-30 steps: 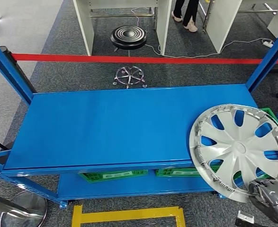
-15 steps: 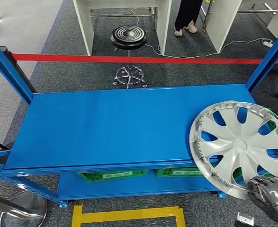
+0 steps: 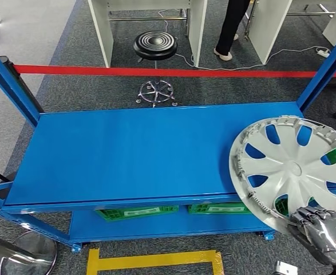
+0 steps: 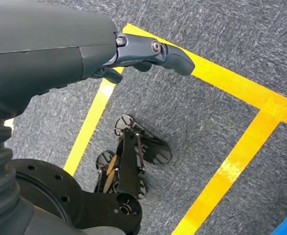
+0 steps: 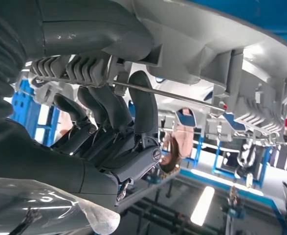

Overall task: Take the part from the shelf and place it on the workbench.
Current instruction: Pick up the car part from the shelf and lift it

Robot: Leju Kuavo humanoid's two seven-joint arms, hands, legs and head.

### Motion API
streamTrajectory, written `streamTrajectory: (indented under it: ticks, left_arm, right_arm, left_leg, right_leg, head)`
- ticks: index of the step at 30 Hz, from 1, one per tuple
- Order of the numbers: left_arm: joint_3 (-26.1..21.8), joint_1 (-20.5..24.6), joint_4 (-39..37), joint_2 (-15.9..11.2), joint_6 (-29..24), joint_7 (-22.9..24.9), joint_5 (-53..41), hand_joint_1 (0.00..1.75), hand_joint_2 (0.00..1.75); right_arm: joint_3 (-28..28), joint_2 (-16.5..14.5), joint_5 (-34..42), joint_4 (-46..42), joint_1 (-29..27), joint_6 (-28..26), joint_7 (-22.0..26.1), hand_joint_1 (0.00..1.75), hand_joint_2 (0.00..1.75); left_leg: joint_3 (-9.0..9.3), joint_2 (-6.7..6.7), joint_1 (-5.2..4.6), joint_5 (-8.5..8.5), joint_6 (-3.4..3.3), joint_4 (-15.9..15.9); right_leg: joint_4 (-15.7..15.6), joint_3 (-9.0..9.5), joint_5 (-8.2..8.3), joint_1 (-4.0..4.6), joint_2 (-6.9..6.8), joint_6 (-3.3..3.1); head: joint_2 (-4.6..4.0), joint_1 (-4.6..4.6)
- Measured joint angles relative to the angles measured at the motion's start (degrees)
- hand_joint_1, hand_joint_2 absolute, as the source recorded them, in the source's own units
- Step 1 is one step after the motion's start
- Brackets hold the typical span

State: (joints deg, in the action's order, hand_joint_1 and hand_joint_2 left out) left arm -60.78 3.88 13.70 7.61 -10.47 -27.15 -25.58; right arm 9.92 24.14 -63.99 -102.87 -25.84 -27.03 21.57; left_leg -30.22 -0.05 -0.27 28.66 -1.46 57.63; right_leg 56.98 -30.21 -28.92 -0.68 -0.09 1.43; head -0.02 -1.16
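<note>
Shelf (image 3: 127, 152), blue, top board bare at left. Hubcap (image 3: 293, 172), silver, tilted at right end, raised and shifted rightward since a second ago: lift-off under way. Right hand (image 3: 319, 232) gripping near rim; left hand (image 4: 149, 51) hanging, fingers extended, holding nothing.

Bright, even overhead light; soft shadows; wrist views slightly blurred

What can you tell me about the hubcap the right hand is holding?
The hubcap is a round silver-grey wheel cover, plastic by its look, with broad spokes, open slots and a ribbed, clipped rim. It tilts over the right end of the blue shelf. The right hand grips its near lower rim; the right wrist view shows its ribbed underside with a wire ring.
</note>
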Motion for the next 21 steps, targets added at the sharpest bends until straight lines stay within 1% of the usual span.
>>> streamTrajectory:
  ticks: [7, 12, 14, 15, 17, 18, 19, 20, 21]
  left_arm:
    - [0.0, 0.1, 0.0, 0.4, 0.1, -0.1, -0.2, 0.0, 1.75]
    - [0.0, 0.1, 0.0, 0.5, 0.2, -0.2, -0.2, 0.0, 1.75]
    - [0.0, 0.1, 0.0, 0.5, 0.3, -0.2, -0.2, 0.0, 1.75]
    - [0.0, 0.1, 0.0, 0.5, 0.3, -0.2, -0.2, 0.0, 1.75]
    - [0.0, 0.2, 0.0, 0.6, 0.4, -0.2, -0.4, 0.0, 1.75]
    - [0.0, 0.2, 0.0, 0.7, 0.4, -0.2, -0.5, 0.0, 1.75]
    - [0.0, 0.3, 0.0, 0.7, 0.5, -0.2, -0.6, 0.0, 1.75]
    - [0.0, 0.3, 0.0, 0.9, 0.5, -0.2, -0.6, 0.0, 1.75]
    - [0.0, 0.3, 0.0, 0.9, 0.5, -0.2, -0.6, 0.0, 1.75]
  right_arm:
    - [-1.7, -0.1, -0.5, -3.4, -0.6, -0.9, -0.1, 1.75, 1.75]
    - [-2.8, -0.3, -0.7, -4.9, -0.9, -1.3, -0.4, 1.75, 1.75]
    - [-3.2, -0.3, -0.8, -5.3, -1.0, -1.4, -0.4, 1.75, 1.75]
    - [-3.4, -0.3, -0.9, -5.5, -1.1, -1.4, -0.5, 1.75, 1.75]
    - [-3.6, -0.3, -1.3, -6.0, -1.2, -1.8, -0.7, 1.75, 1.75]
    - [-3.6, -0.3, -1.5, -6.2, -1.4, -2.1, -0.8, 1.75, 1.75]
    - [-3.7, -0.3, -1.8, -6.5, -1.5, -2.5, -1.0, 1.75, 1.75]
    - [-3.9, -0.3, -2.0, -6.6, -1.5, -2.9, -1.1, 1.75, 1.75]
    - [-4.1, -0.4, -2.2, -6.8, -1.6, -3.2, -1.2, 1.75, 1.75]
  left_leg:
    - [-0.01, 0.0, -0.04, 0.01, -0.02, 0.1]
    - [-0.06, 0.0, -0.31, 0.14, -0.23, 0.3]
    - [-0.08, 0.0, -0.49, 0.2, -0.41, 0.3]
    - [-0.09, -0.01, -0.59, 0.12, -0.58, 0.3]
    - [-0.01, 0.04, -0.51, -0.5, -1.2, -0.3]
    - [0.05, 0.13, -0.38, -0.97, -1.56, -0.8]
    - [0.03, 0.23, -0.23, -1.41, -1.89, -1.3]
    - [-0.05, 0.32, -0.14, -1.7, -2.08, -1.7]
    - [-0.23, 0.39, -0.17, -1.84, -2.17, -1.7]
  right_leg:
    - [0.0, 0.0, 0.02, -0.03, -0.01, 0.02]
    - [-0.1, 0.0, 0.09, -0.29, -0.01, 0.2]
    - [-0.1, 0.0, 0.13, -0.46, 0.0, 0.42]
    - [-0.1, 0.01, 0.26, -0.56, 0.01, 0.62]
    - [-0.2, -0.08, 0.29, -0.68, 0.05, 1.08]
    - [0.3, -0.41, -0.35, -0.67, 0.06, 1.25]
    - [1.9, -1.19, -1.77, -0.64, 0.08, 1.34]
    - [4.7, -2.44, -3.76, -0.65, 0.09, 1.41]
    - [8.5, -3.93, -5.85, -0.62, 0.08, 1.51]
  head:
    - [0.0, 0.0]
    - [0.0, -0.02]
    - [0.0, -0.02]
    - [0.0, -0.02]
    - [0.0, -0.02]
    - [0.0, 0.03]
    - [0.0, 0.12]
    - [0.0, 0.24]
    - [0.0, 0.33]
